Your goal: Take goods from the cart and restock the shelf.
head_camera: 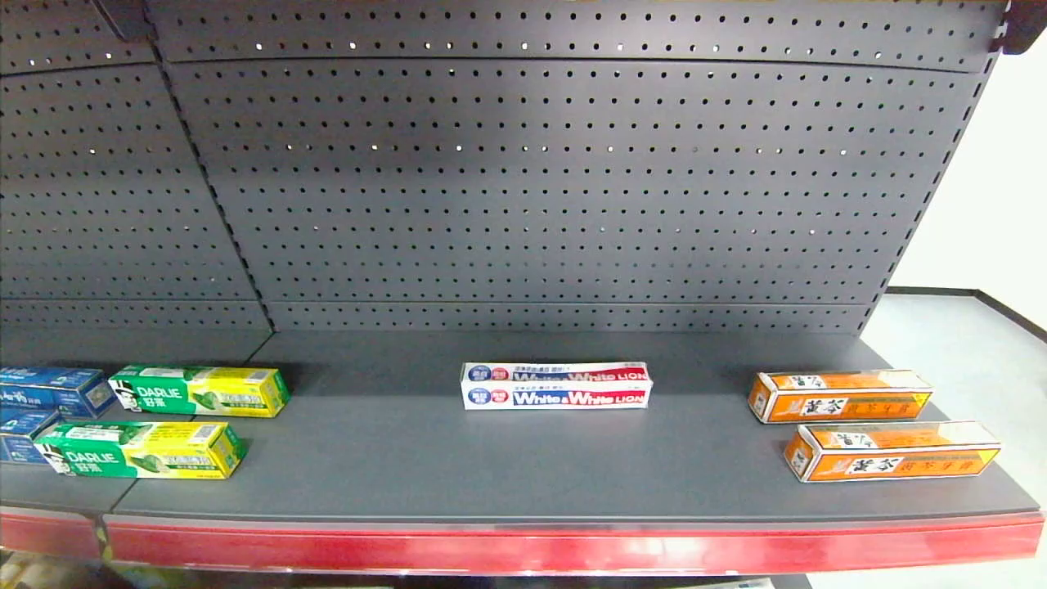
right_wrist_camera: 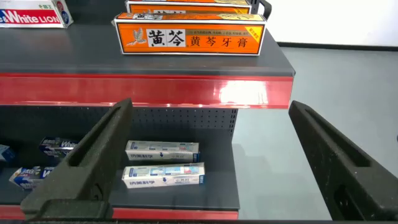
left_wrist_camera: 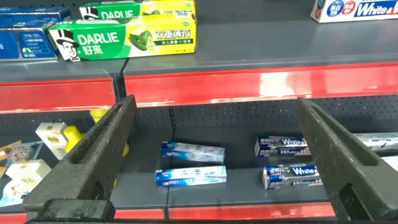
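head view: green boxes [head_camera: 200, 391], white box [head_camera: 556, 386] and orange boxes [head_camera: 841, 396] lie sorted by kind on the shelf [head_camera: 393, 466], probably for display. left gripper [left_wrist_camera: 217, 162] and right gripper [right_wrist_camera: 211, 168] are spread, empty.

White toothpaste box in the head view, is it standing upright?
No, the white toothpaste box lies flat on its long side in the middle of the shelf.

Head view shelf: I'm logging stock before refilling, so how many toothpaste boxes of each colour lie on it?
Blue boxes: 2
Green-and-yellow boxes: 2
White-and-red box: 1
Orange boxes: 2
Total: 7
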